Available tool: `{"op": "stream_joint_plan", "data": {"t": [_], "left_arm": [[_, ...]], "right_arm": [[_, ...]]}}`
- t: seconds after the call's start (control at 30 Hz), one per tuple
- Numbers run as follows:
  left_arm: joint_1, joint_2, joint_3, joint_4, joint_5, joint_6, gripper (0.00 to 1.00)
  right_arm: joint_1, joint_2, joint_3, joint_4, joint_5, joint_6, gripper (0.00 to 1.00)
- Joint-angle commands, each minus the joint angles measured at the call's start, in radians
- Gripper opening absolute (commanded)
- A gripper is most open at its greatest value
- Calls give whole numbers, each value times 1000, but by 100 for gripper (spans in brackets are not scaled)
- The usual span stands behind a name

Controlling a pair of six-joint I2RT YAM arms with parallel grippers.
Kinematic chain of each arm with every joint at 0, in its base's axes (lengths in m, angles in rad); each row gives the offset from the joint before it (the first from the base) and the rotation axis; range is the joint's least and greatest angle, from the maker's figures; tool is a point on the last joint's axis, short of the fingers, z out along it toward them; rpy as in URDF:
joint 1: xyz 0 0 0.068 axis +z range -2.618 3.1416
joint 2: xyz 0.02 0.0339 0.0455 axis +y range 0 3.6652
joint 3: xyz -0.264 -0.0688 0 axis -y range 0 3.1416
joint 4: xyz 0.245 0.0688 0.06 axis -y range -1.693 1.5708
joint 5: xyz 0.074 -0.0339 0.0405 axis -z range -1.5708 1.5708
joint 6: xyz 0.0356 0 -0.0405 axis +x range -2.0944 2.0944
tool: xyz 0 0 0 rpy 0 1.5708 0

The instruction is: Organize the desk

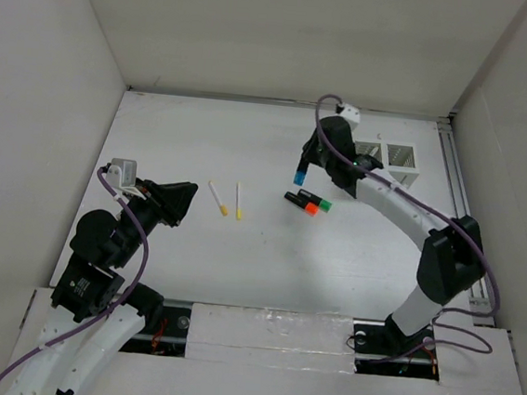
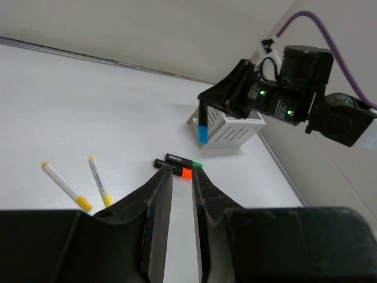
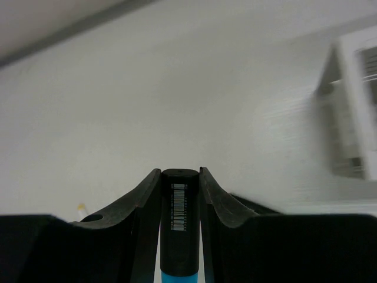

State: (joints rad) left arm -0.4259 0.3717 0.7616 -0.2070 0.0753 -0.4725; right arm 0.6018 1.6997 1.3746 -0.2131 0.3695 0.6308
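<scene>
The white surface [image 1: 237,279] spread beneath both arms, its near edge hidden by their bases. The slotted box [image 1: 407,160] at far right was partly covered by the right arm [image 1: 402,211] and blurred in the right wrist view. The right fingers [image 1: 311,165] clenched a blue-capped marker [image 1: 298,175], held clear above the surface beside the box; its cap was cut off in the wrist view. The left fingers [image 1: 181,201] were slightly parted and empty, well above the surface at left. Between them lay two black markers [image 1: 302,201], touching, and two yellow-tipped pens [image 1: 218,199], apart.
</scene>
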Motion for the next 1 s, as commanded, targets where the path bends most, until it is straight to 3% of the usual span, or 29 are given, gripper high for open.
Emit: {"op": "stream_joint_plan", "data": {"t": [0.0,0.13,0.4,0.63,0.97], "left_arm": [[-5,-1,19,43,7,11,17],[-5,1,19,43,7,11,17],[-5,10,19,44,11,11,17],[-5,12,18,43,11,11,17],[-5,10,18,37,6,11,17]], "right_arm": [[-106,-90,-35,67,87,50,8],[-274,-166,-48,73,228,75,10],[-505,-120,12,95,310,112,9],[-562,-71,46,124,406,101,9],[-516,-3,23,202,568,9,9]]}}
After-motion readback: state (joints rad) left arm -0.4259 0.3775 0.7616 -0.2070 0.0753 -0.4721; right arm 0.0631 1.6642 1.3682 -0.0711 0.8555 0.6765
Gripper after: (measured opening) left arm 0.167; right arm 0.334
